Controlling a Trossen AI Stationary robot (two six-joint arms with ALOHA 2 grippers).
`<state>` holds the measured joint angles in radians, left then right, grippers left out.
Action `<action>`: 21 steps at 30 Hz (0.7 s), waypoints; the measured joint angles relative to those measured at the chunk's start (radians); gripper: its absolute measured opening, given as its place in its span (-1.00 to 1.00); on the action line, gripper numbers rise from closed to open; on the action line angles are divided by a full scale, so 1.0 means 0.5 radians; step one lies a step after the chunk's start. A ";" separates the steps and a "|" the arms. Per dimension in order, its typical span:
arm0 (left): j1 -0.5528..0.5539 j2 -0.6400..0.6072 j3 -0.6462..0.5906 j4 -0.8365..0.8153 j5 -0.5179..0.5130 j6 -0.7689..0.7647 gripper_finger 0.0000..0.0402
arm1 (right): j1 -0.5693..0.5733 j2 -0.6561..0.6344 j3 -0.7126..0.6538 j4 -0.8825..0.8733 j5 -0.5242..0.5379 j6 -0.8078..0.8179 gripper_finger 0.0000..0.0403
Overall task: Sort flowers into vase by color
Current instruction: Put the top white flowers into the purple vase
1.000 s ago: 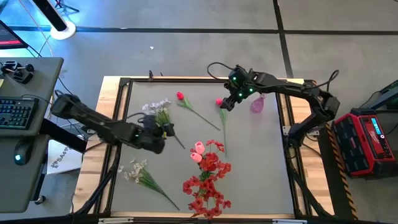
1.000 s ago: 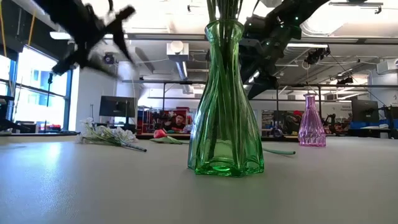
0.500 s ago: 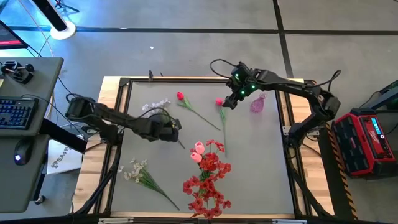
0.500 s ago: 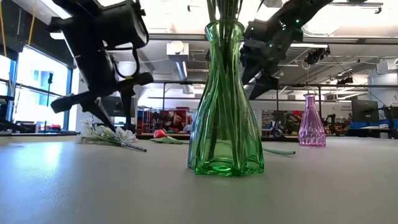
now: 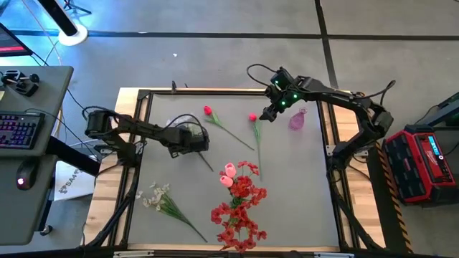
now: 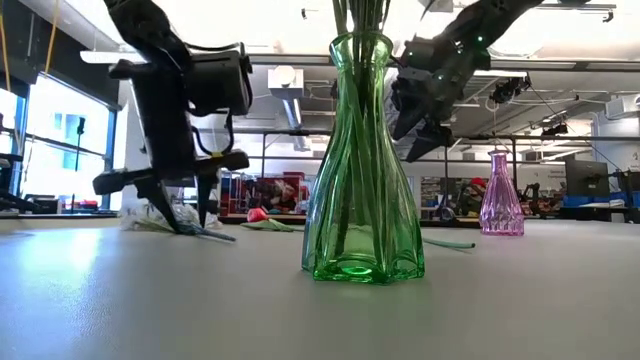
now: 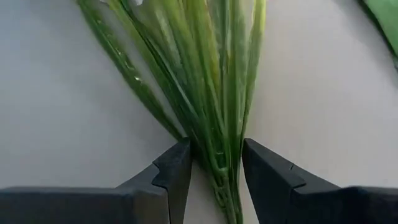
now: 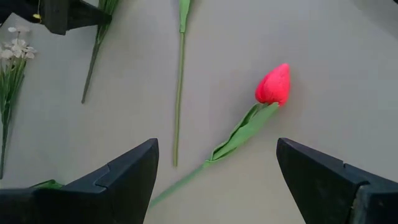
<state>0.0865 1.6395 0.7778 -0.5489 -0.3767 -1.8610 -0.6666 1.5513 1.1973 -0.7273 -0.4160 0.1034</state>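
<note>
A white flower spray (image 7: 211,74) lies flat on the table at the far left, and its stem end (image 5: 206,163) shows past my left gripper (image 5: 192,140). That gripper points down and is part open around the stems. My right gripper (image 5: 275,109) hangs open above a red bud (image 8: 273,84) that lies on the table at the far middle. A second red bud (image 5: 208,111) and another white spray (image 5: 161,201) also lie flat. Red blossoms and a pink bud (image 5: 240,197) stand in the green vase (image 6: 360,180). My left gripper has the bundled green stems of the white spray (image 7: 217,158) between its two fingers, below the point where the leaves fan out. The fingers come from above, pointing steeply down, and lie across the stems. The spray lies on the table.
A small pink vase (image 5: 297,120) stands at the far right, close to my right gripper. The green vase stands near the table's front middle. Bare grey table shows at the right (image 5: 301,193). A desk with a keyboard (image 5: 18,132) stands off the left edge.
My left gripper has gone toward the table's far edge and right, sunk to the table and tipped to point down, with its fingers now on either side of the white spray's stems. My right gripper has drifted a little toward the right edge, still open.
</note>
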 joint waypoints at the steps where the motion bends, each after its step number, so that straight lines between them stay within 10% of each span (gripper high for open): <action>1: 0.008 0.019 0.002 0.003 0.007 0.002 -0.35 | -0.004 0.000 0.000 -0.004 -0.002 0.000 0.56; 7: 0.008 0.047 0.000 0.047 0.008 -0.001 -0.42 | -0.015 0.000 0.000 -0.012 -0.006 -0.016 0.56; 14: 0.016 -0.021 -0.013 0.059 -0.184 0.066 -0.95 | -0.016 0.000 0.000 0.074 -0.036 -0.020 0.56; 21: 0.035 -0.316 -0.016 0.474 -0.302 0.544 -0.98 | -0.017 -0.011 0.001 0.395 -0.553 0.200 0.56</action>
<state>0.1039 1.4813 0.7696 -0.3118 -0.5278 -1.5888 -0.6750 1.5458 1.1976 -0.5298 -0.6924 0.2033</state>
